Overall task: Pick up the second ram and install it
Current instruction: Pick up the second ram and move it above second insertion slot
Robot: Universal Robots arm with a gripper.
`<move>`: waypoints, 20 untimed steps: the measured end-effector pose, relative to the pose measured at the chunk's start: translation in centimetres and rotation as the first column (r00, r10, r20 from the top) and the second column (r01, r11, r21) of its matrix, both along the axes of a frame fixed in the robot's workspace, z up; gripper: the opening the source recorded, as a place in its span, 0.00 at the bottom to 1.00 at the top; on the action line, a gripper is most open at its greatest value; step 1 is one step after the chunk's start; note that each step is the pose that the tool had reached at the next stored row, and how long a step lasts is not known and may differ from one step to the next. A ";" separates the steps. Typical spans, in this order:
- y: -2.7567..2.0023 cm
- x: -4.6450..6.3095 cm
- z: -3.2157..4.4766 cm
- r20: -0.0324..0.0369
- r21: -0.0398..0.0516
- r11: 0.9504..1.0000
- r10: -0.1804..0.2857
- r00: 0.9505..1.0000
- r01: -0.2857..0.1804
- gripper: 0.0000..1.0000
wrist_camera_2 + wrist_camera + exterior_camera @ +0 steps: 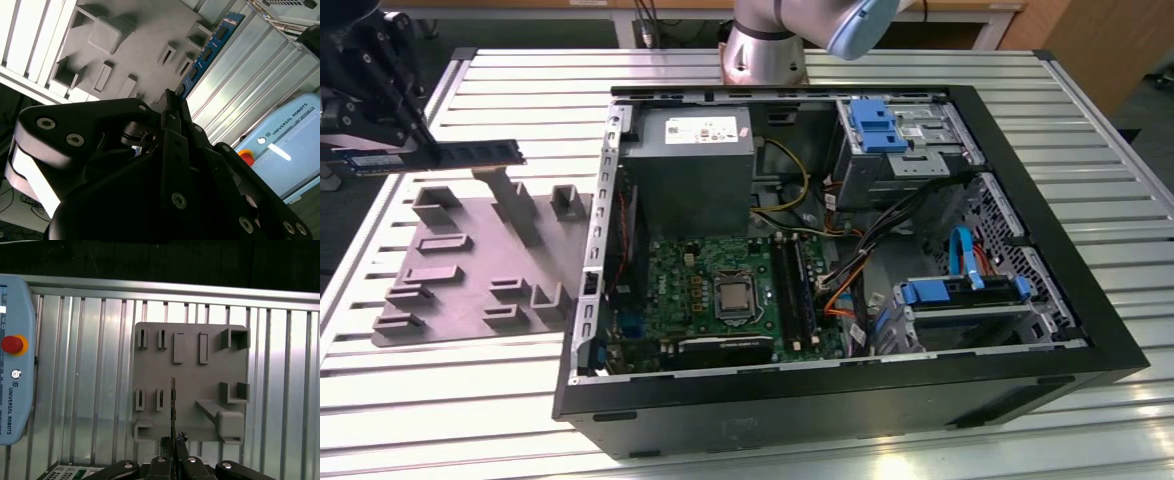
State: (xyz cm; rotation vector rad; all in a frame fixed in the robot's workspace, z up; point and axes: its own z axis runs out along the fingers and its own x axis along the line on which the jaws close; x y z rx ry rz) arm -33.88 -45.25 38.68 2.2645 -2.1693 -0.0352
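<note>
The second ram (480,154) hangs level in the air over the grey fixture plate (467,262), at the exterior view's far left. My black gripper (416,148) is shut on it, gripping near its middle. In the first wrist view the stick (173,400) shows edge-on as a thin dark line rising from the gripper (173,441) above the fixture plate (192,385). The second wrist view shows its blue face with chips (212,42) beyond the gripper (170,97). The open computer case (1014,385) lies on its side at the exterior view's right, with long black sockets (794,290) on the green motherboard (680,290).
The fixture plate carries several raised grey blocks and slots (520,205). A teach pendant (15,360) with a red stop button lies on the slatted metal table (454,400). Inside the case are a power supply (687,160), blue drive brackets (961,292) and loose cables (847,275). The arm's base (767,45) stands behind the case.
</note>
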 end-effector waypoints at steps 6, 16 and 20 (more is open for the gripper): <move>0.00 0.3 0.00 0.000 0.000 1.000 0.000 1.000 0.000 0.14; 0.00 0.8 0.00 0.000 0.000 1.000 0.000 1.000 0.000 0.14; 0.00 1.1 -0.01 0.000 0.000 1.000 0.000 1.000 0.000 0.14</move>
